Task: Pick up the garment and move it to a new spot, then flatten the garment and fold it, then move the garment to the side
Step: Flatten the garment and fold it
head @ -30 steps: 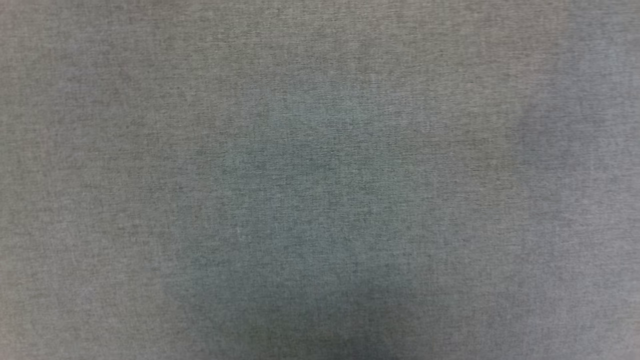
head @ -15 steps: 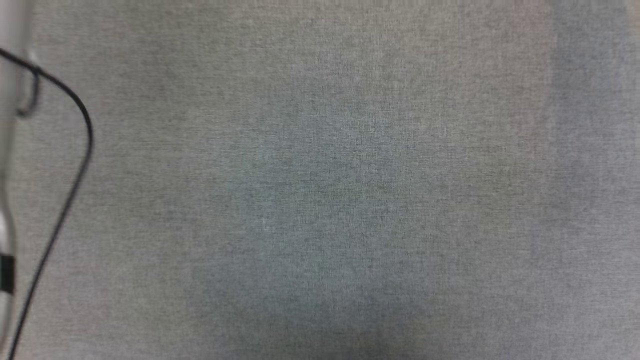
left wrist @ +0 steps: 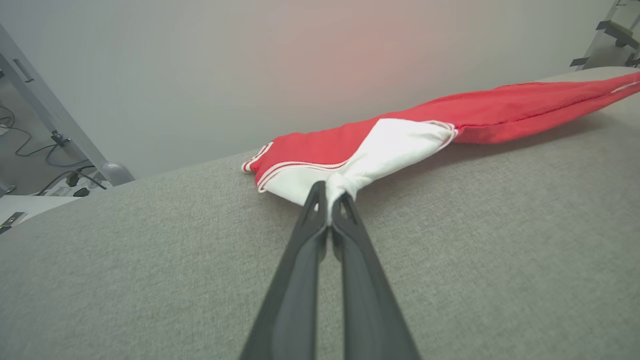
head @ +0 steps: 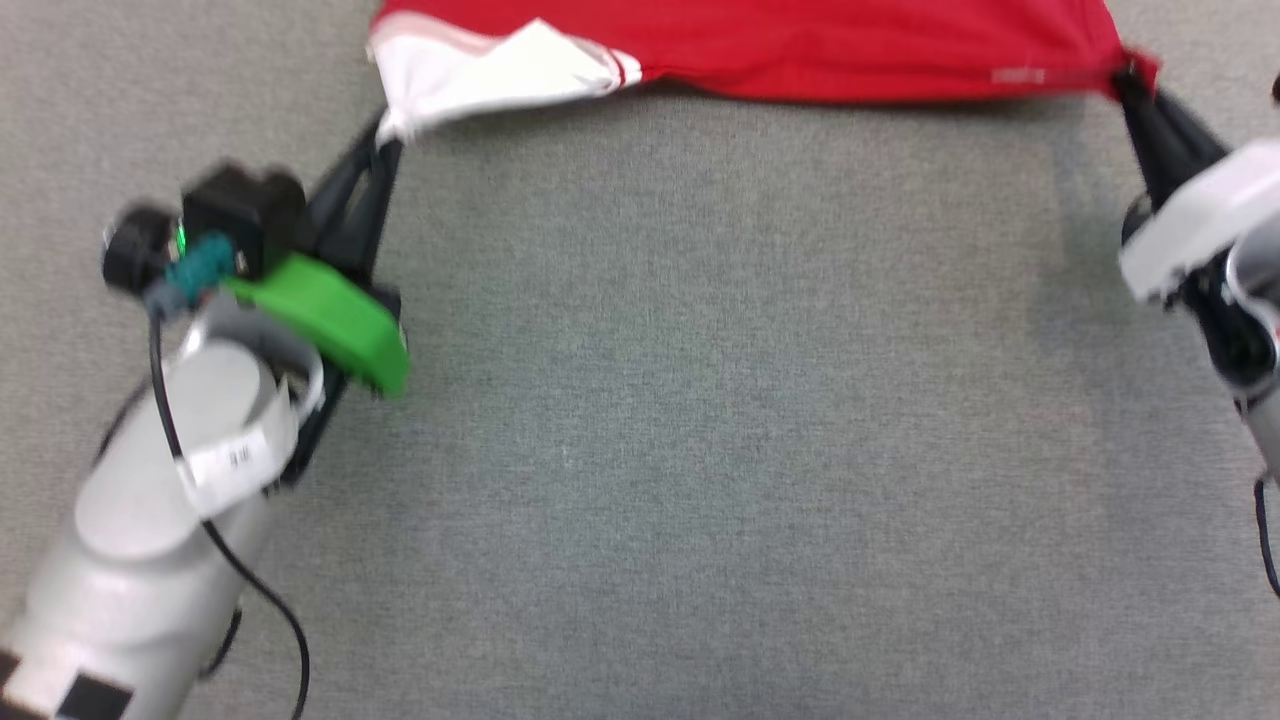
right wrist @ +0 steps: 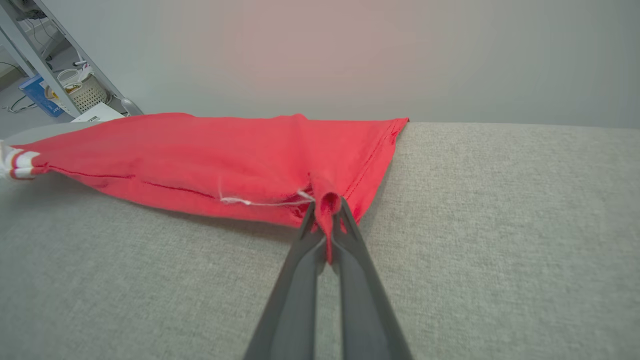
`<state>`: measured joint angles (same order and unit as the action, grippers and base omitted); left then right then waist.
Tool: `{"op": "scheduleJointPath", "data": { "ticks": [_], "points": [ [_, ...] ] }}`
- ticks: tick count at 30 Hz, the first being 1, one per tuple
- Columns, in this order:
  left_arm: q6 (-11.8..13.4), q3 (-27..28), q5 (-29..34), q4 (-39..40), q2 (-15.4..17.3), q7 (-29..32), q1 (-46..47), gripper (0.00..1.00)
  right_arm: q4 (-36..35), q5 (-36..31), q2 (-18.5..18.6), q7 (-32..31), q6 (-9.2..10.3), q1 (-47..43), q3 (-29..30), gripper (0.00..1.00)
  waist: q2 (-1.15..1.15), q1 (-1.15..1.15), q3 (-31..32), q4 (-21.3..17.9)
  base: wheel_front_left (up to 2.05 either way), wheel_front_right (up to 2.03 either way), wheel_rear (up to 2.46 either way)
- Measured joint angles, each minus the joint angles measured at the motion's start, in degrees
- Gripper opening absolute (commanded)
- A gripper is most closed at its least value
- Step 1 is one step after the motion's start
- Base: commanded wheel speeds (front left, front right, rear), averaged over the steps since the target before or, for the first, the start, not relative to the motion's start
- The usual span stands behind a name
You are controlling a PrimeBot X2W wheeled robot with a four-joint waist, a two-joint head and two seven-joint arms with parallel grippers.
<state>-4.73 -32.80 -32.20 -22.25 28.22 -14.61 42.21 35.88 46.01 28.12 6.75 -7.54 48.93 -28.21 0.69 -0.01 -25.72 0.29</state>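
**Both grippers clamped on the jersey's near edge**

The left gripper (head: 384,138) was closed. Its two dark fingers were pressed together, with a bunch of the white sleeve (left wrist: 395,145) pinched between their tips. The right gripper (head: 1128,78) was closed the same way on a pucker of red cloth at a hemmed corner of the garment (head: 800,45). In the right wrist view a narrow fold of that cloth ran down between the fingers.

The garment lay stretched sideways between the two grippers, along the top edge of the head view, on the far part of the grey fabric-covered desk (head: 700,400). Its near edge was drawn fairly straight from one grip to the other, and a shadow lay on the desk beneath that edge. Red-and-white striped trim (left wrist: 300,167) bordered the sleeve beside the left gripper's hold, and a loose white thread (right wrist: 260,202) trailed along the hem near the right one. A green cover (head: 330,320) sat on the left wrist, with a black cable (head: 240,570) looping along the pale forearm.
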Motion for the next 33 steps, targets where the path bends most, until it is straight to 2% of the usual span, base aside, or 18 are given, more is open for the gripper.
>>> {"op": "scheduleJointPath", "data": {
  "ticks": [11,14,20,29,33],
  "points": [
    [4.02,-1.93,-4.68,10.37,5.70,2.61,-23.29,0.00,-4.67,8.26,5.69,-5.11,-0.01,-16.65,-4.88,0.00,0.00,0.00,10.48,0.47,0.00,0.00,0.00],
    [4.20,-3.67,-5.37,13.82,6.97,4.45,-27.72,0.00,-6.02,10.90,6.64,-6.34,0.00,-20.07,-5.22,0.00,0.00,0.00,13.02,0.56,0.00,0.00,0.00],
    [4.48,-6.98,-5.83,20.51,9.22,8.38,-34.21,0.00,-9.60,15.08,9.24,-9.51,0.00,-26.47,-5.59,0.00,0.00,0.00,17.41,0.83,0.00,0.00,0.00],
    [5.82,-7.16,-9.02,25.79,14.47,10.66,-42.04,0.00,-16.39,19.78,13.06,-14.12,0.00,-36.79,-4.99,0.00,0.00,0.00,21.84,0.58,0.00,0.00,0.00],
    [5.98,-7.89,-9.66,28.04,15.43,11.52,-44.39,0.00,-19.41,20.36,14.63,-15.55,0.00,-40.98,-4.14,0.00,0.00,0.00,22.62,0.28,0.00,0.00,0.00]
  ]
}}
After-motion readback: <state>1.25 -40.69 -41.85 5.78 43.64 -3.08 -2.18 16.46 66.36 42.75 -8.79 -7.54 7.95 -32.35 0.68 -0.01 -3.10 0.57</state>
